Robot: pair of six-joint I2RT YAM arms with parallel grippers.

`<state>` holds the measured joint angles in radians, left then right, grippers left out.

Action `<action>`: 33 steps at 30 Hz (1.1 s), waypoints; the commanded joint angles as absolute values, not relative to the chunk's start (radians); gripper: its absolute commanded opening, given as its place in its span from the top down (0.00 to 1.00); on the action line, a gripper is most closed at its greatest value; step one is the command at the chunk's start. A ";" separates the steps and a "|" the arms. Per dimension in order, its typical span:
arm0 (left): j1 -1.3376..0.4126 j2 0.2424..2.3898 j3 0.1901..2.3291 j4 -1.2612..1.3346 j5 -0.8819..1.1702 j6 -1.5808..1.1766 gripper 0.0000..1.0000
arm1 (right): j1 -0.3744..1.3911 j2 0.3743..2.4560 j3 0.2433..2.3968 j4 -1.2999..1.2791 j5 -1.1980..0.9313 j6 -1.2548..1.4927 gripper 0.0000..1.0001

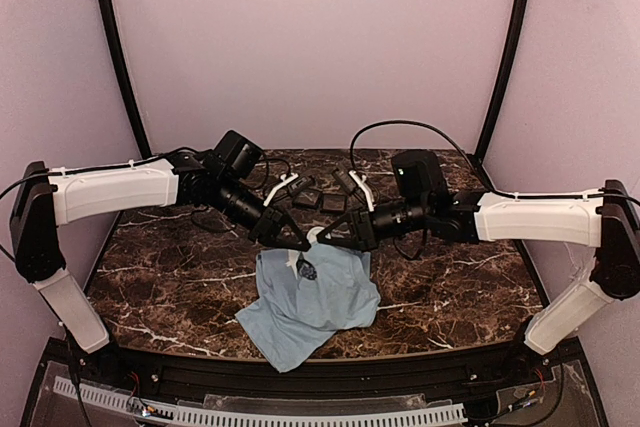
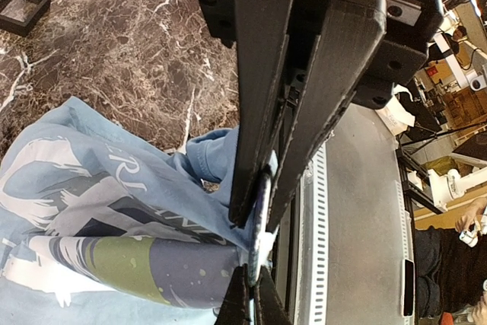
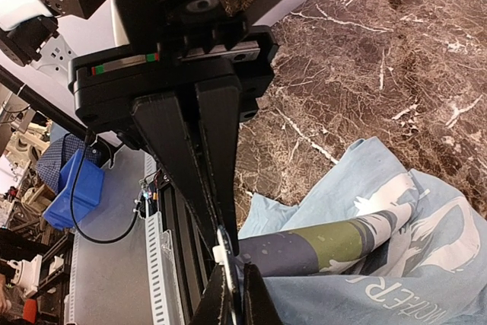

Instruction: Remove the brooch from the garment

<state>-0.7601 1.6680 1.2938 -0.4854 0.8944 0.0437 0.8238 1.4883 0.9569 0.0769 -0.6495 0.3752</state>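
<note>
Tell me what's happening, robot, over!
Left gripper, right gripper shut, tip to tip. Pinching brooch edge-on at shirt edge. Nothing blocking.

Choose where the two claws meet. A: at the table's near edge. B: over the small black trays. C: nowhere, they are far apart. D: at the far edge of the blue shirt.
D: the left claw and the right claw are tip to tip at the shirt's far edge.
</note>
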 commanded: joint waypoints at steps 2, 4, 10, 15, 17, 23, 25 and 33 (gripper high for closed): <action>-0.776 1.627 1.315 -0.453 0.995 0.043 0.99 | 0.813 1.545 0.956 0.010 -0.479 0.377 0.95; -0.775 1.622 1.313 -0.451 0.996 0.042 0.99 | 0.818 1.552 0.959 0.004 -0.473 0.370 0.95; -0.776 1.618 1.309 -0.441 0.996 0.037 0.99 | 0.828 1.563 0.964 0.003 -0.500 0.349 0.94; -0.775 1.619 1.307 -0.434 0.993 0.030 0.99 | 0.828 1.565 0.987 -0.036 -0.551 0.310 0.92; -0.776 1.619 1.306 -0.430 0.993 0.028 0.99 | 0.828 1.561 0.990 -0.049 -0.557 0.299 0.92; -0.775 1.626 1.307 -0.432 0.974 0.025 0.99 | 0.828 1.549 0.998 -0.053 -0.610 0.288 0.88; -0.776 1.627 1.307 -0.433 0.966 0.028 0.99 | 0.828 1.549 1.009 -0.083 -0.618 0.274 0.87; -0.775 1.627 1.305 -0.433 0.960 0.026 0.99 | 0.828 1.541 1.029 -0.121 -0.660 0.252 0.83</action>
